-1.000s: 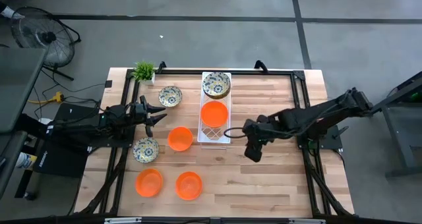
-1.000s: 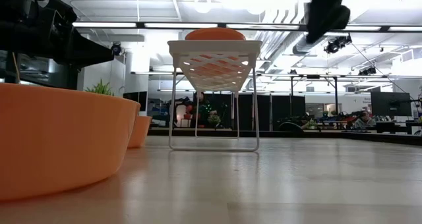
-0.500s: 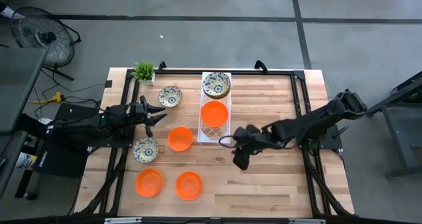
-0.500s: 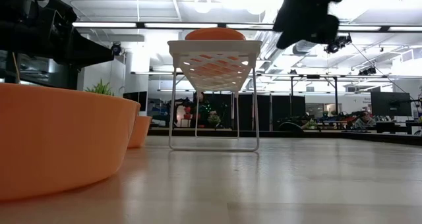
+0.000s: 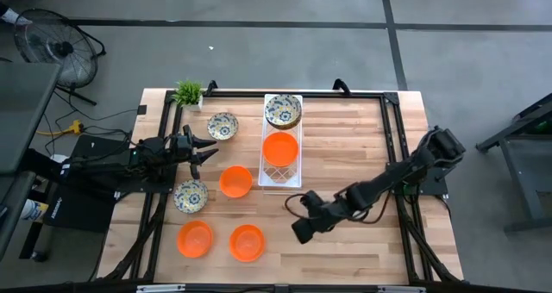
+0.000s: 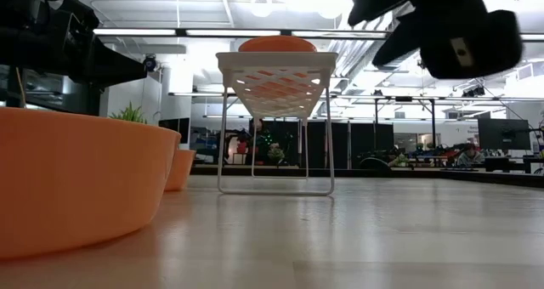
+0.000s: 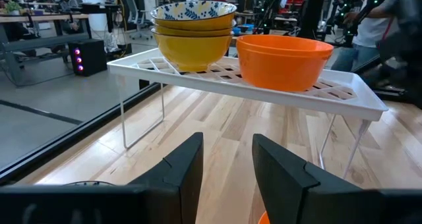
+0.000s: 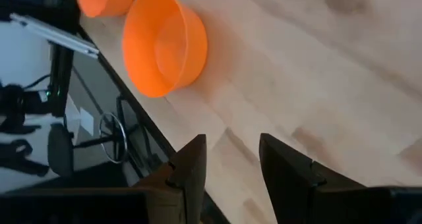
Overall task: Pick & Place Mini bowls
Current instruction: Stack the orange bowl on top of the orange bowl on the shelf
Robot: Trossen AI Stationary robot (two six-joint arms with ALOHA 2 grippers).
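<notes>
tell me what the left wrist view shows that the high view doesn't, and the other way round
Only the left wrist view shows the patterned stack's yellow sides and the rack's legs side-on. Only the high view shows the loose bowls: two patterned, three orange on the table, the plant, and the right gripper, open and empty. Both show the orange bowl on the rack and the open left gripper.

The table (image 5: 345, 146) is smooth light wood planks, the orange bowls (image 5: 247, 242) look like shiny plastic, and the white rack (image 7: 343, 92) is plastic too.
</notes>
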